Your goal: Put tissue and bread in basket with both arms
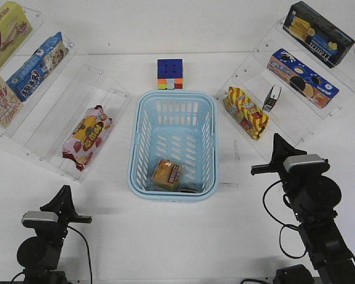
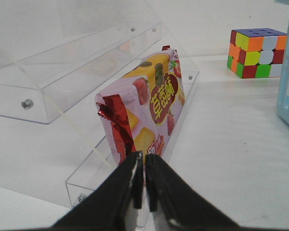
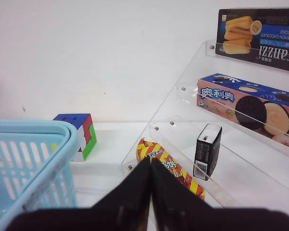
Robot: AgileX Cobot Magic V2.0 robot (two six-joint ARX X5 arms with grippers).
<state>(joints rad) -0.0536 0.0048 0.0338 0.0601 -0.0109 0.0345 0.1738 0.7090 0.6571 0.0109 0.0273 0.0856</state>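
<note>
The light-blue basket (image 1: pixel 141 127) stands mid-table. The wrapped bread (image 1: pixel 165 174) lies inside it at the near end. A dark slim thing (image 1: pixel 192 190) lies beside the bread, mostly hidden by the rim. A black tissue pack (image 1: pixel 272 98) stands on the lowest right shelf; it also shows in the right wrist view (image 3: pixel 207 151). My left gripper (image 1: pixel 64 194) is shut and empty, short of the left shelf. My right gripper (image 1: pixel 278 143) is shut and empty, to the right of the basket. Both also show in the wrist views, left (image 2: pixel 144 161) and right (image 3: pixel 151 166).
A fruit-print snack bag (image 2: pixel 149 103) lies on the lowest left shelf ahead of my left gripper. A red-yellow striped snack bag (image 3: pixel 168 166) lies beside the tissue pack. A colour cube (image 1: pixel 170 74) stands behind the basket. Clear tiered shelves with snack boxes (image 1: pixel 302 77) stand on both sides.
</note>
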